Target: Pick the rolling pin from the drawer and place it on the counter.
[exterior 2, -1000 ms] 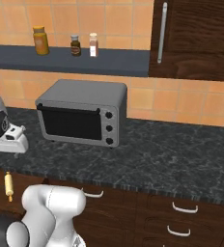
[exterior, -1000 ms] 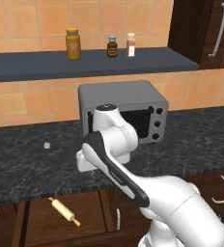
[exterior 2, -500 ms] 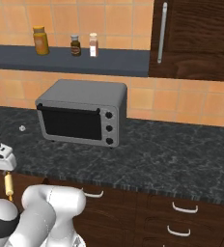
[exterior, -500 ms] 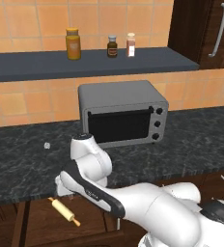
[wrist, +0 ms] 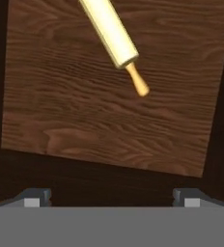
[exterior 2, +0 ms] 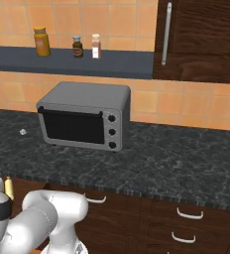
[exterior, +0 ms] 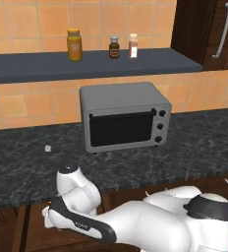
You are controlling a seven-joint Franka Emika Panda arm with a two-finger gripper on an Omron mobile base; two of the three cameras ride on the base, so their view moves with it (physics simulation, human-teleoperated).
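Hand view: pincer point(wrist: 111, 195) spread apart, seemingly above drawer point(wrist: 85, 120), rolling pin point(wrist: 113, 37) lying well ahead

Orange tiled wall point(exterior: 32, 103) far; dark grey wall shelf point(exterior: 86, 64) with three jars; grey toaster oven point(exterior: 123, 115); dark wooden cabinet point(exterior 2: 206, 39) right.

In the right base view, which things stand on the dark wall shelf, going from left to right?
Orange jar → small dark bottle → small pale bottle with a reddish band, all upright on the shelf.
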